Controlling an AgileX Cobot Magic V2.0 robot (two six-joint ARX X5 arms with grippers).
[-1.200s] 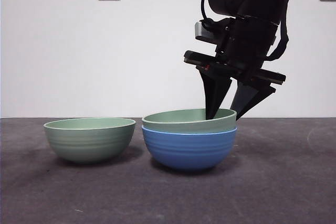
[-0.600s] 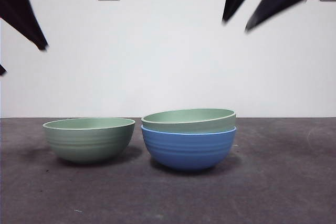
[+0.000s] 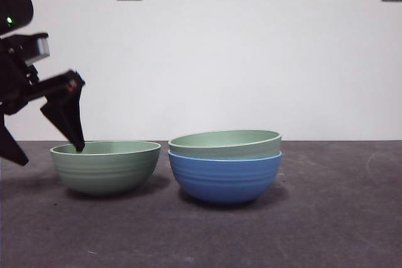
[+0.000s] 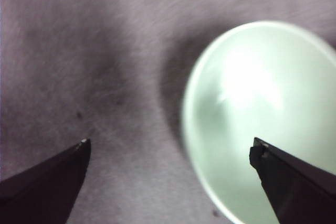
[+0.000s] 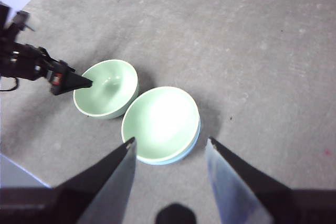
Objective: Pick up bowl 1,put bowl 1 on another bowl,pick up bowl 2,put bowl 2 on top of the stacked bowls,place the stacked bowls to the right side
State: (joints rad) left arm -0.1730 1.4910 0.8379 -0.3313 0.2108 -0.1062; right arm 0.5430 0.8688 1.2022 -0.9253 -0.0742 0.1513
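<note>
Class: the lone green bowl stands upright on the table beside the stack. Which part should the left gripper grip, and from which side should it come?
Likely the thin rim of the lone green bowl, from above on the side away from the stack. The round wall looks too wide; the left gripper hangs open astride that rim, one jaw inside.

left hand (image 3: 44,145): black, tapered pointed jaws | round black housing, green LED, upper left | grey block | right hand (image 5: 168,148): glossy black wedges
</note>
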